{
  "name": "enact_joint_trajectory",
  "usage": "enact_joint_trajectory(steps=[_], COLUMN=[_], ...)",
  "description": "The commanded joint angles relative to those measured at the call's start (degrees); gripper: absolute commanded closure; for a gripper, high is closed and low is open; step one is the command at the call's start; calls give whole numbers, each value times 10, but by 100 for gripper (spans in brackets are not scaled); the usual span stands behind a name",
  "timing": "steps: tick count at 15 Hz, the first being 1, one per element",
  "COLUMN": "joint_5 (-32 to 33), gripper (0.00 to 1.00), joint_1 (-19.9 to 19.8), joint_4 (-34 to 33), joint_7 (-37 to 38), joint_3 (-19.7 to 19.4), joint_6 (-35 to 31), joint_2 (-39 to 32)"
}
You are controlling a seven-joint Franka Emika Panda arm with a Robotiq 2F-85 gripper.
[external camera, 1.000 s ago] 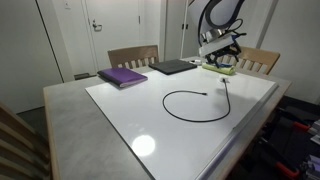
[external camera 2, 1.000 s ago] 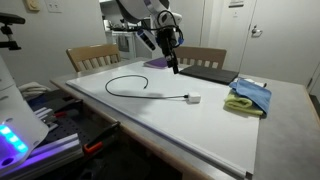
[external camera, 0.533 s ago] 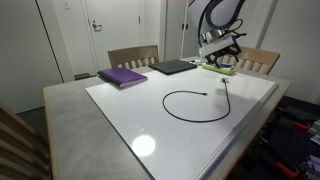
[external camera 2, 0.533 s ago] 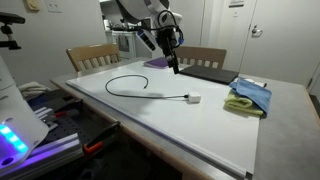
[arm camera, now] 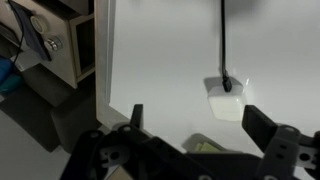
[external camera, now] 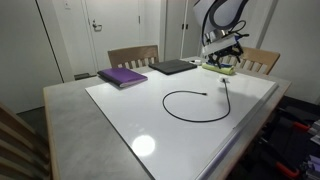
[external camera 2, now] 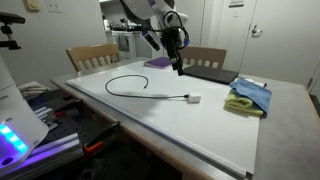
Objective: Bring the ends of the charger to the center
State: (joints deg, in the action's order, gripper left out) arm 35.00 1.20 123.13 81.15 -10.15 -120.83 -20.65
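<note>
The charger is a thin black cable (external camera: 187, 106) curled in a loop on the white board (external camera: 130, 125). It also shows in an exterior view (external camera 2: 125, 84). One plug tip (external camera: 206, 95) lies at the loop's opening. The other end runs to a small white block (external camera 2: 195, 98), which the wrist view (arm camera: 228, 101) shows with the cable leading up from it. My gripper (external camera: 222, 56) hangs above the board near that block, as an exterior view (external camera 2: 178, 64) also shows. Its fingers are spread and empty in the wrist view (arm camera: 198, 128).
A purple book (external camera: 122, 76) and a flat dark laptop (external camera: 175, 67) lie at the table's far side. A blue and yellow cloth (external camera 2: 248, 95) lies near the white block and shows in the wrist view (arm camera: 205, 146). Wooden chairs (external camera: 133, 57) stand behind the table.
The gripper has shifted slightly sideways above the board. The cable and white block have not moved.
</note>
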Motion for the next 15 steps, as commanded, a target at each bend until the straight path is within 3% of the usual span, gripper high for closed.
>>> enact_joint_trajectory(steps=[1, 7, 9, 12, 15], joint_5=[-36, -92, -115, -201, -280], gripper=[0, 0, 0, 0, 0], joint_1=[-41, -69, -84, -109, -117], joint_4=[21, 45, 69, 93, 106], joint_7=[-57, -163, -210, -312, -412], joint_3=[-1, -20, -21, -10, -11], joint_6=[-71, -151, -235, -323, -358], joint_2=[8, 8, 11, 6, 0])
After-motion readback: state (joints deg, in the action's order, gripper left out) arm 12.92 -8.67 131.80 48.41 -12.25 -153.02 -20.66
